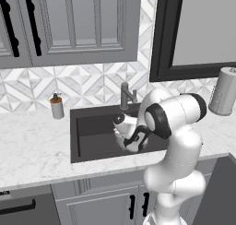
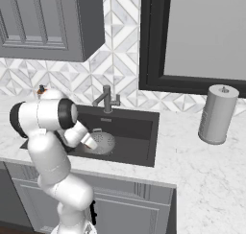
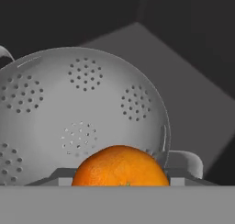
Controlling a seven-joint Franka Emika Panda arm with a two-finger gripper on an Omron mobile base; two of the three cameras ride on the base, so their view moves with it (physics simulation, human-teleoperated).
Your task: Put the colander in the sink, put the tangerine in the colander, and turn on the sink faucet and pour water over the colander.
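The silver perforated colander point(image 3: 78, 113) sits on the floor of the dark sink point(image 3: 183, 81), seen from above in the hand view, and near the basin's middle in the right base view. The orange tangerine point(image 3: 120, 168) is held between the fingers of my gripper point(image 3: 120, 181), just over the colander's near rim. My gripper point(image 1: 133, 143) is lowered into the sink point(image 1: 92, 127), shut on the fruit. The dark sink faucet point(image 1: 125, 96) stands behind the basin, its spout over the sink point(image 2: 139, 127).
A soap bottle point(image 1: 56, 107) stands on the marble counter left of the sink. A paper towel roll point(image 2: 217, 114) stands on the counter to the right. Wall cabinets hang above, and a dark-framed window sits to the right of the faucet point(image 2: 106, 99).
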